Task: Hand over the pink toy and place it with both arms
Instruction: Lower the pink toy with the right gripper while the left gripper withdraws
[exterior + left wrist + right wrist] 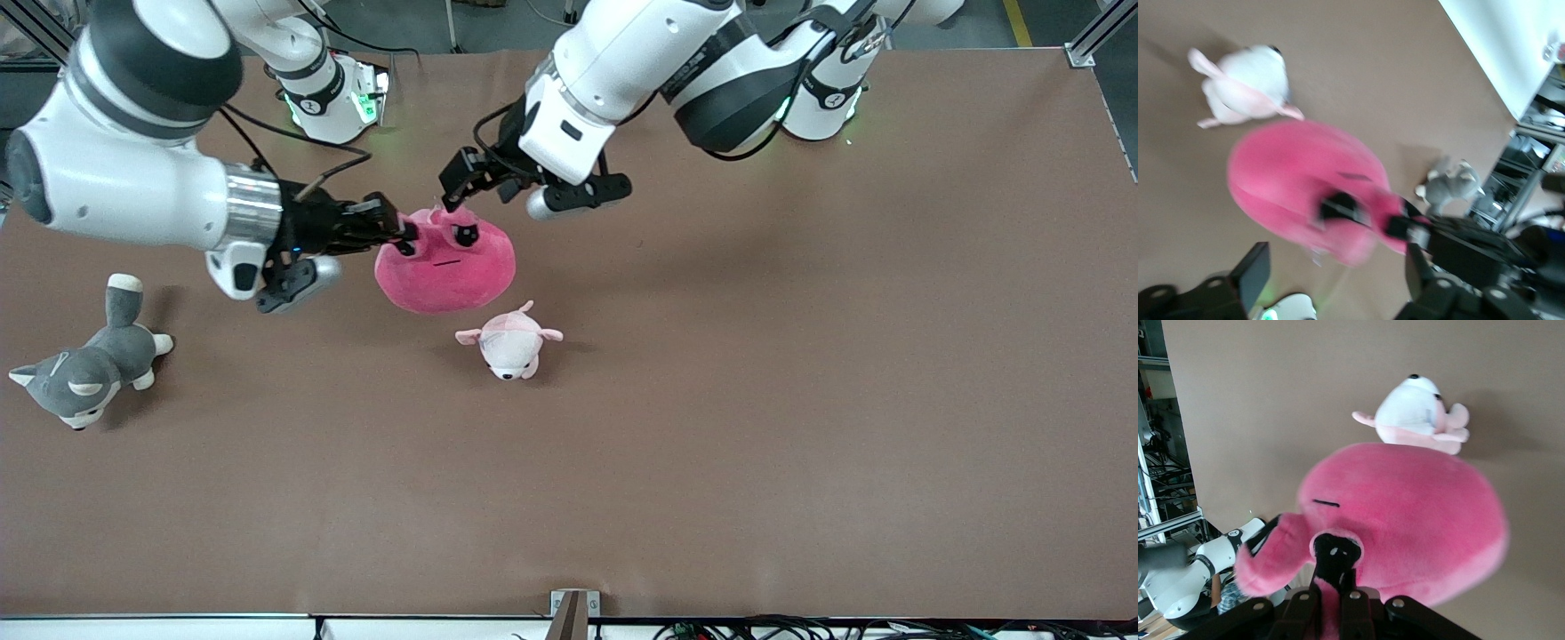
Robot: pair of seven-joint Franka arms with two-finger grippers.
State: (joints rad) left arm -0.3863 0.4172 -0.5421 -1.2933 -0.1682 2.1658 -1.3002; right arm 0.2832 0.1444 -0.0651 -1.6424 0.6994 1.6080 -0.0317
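Note:
The pink toy is a hot-pink blob plush with black angry eyes. It hangs well above the brown table. My right gripper is shut on a fold of plush at its edge toward the right arm's end. In the right wrist view the fingers pinch pink plush, with the toy's body past them. My left gripper is open right at the toy's top by the ear bumps, not closed on it. In the left wrist view its open gripper faces the blurred toy.
A small pale pink-and-white plush lies on the table just nearer the front camera than the pink toy. A grey-and-white plush dog lies toward the right arm's end. Both also show in the left wrist view, the plush and the dog.

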